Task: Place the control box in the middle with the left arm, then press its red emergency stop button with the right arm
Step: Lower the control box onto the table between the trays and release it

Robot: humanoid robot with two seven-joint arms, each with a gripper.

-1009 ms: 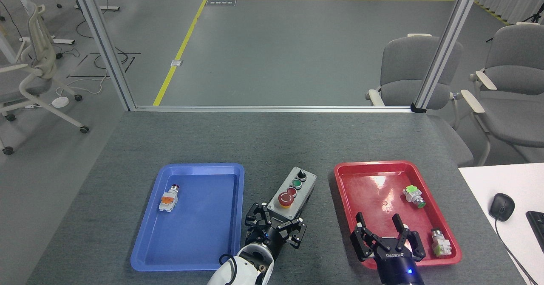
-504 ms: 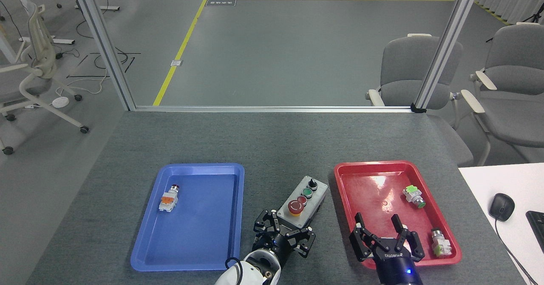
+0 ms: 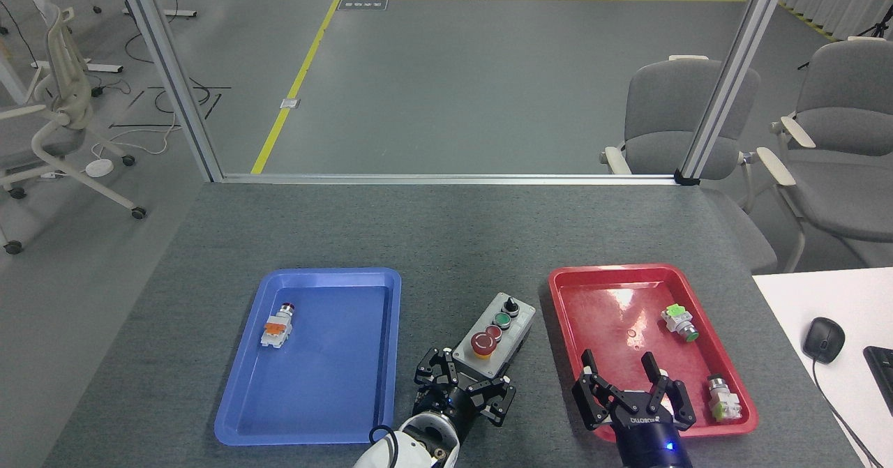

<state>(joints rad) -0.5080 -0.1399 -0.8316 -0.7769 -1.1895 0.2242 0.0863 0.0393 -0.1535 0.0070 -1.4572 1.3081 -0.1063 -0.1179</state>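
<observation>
Our control box (image 3: 497, 333) lies on the grey counter (image 3: 446, 238) between two trays. Our left tool (image 3: 466, 389) grips its near end. It looks rigid, fairly heavy, best held by its long sides. Our right tool (image 3: 623, 375) hovers spread, empty.

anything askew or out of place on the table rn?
Only the control box: it sits skewed on the bare tabletop between the blue tray and red tray, long axis diagonal, knob end toward the red tray. The left gripper is at its near end. No visible spills or damage.
</observation>
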